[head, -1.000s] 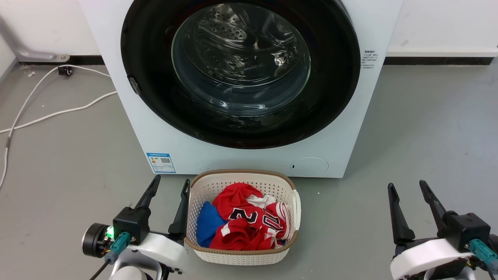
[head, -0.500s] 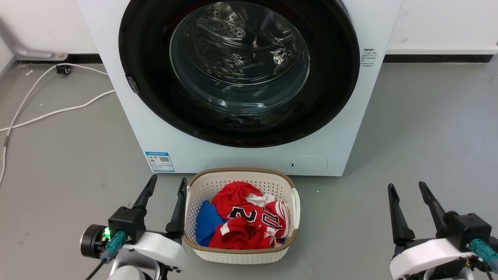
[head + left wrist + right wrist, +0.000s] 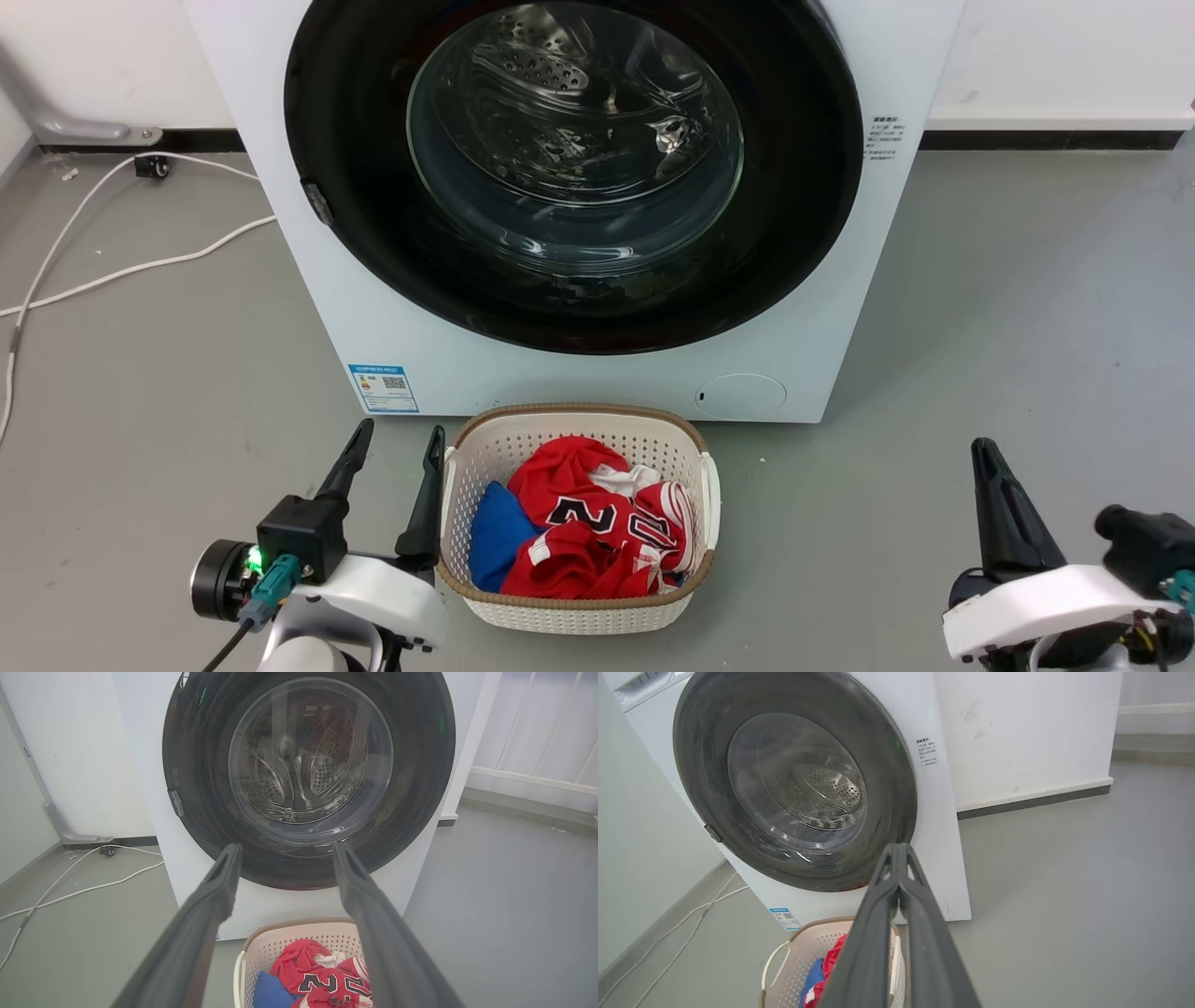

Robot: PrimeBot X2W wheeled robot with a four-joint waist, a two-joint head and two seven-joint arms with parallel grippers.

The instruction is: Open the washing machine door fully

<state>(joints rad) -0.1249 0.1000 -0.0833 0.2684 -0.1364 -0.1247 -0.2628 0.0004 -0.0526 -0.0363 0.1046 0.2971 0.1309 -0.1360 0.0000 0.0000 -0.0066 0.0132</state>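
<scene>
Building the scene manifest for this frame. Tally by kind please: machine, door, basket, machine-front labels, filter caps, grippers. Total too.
washing machine: 1
washing machine door: 1
laundry basket: 1
labels on the machine front: 2 (blue sticker, small text label)
round filter cap: 1
grippers: 2 (left gripper, right gripper)
Total: 8

The grey floor [image 3: 1027, 308] is smooth and lightly scuffed. In the head view the white washing machine [image 3: 822, 308] stands on it at 12 o'clock, and a white woven laundry basket [image 3: 569, 616] holding red and blue clothing sits on the floor just in front of it at 6 o'clock. A white cable [image 3: 140, 271] lies loose on the floor at 9 o'clock, running toward the machine's base.
</scene>
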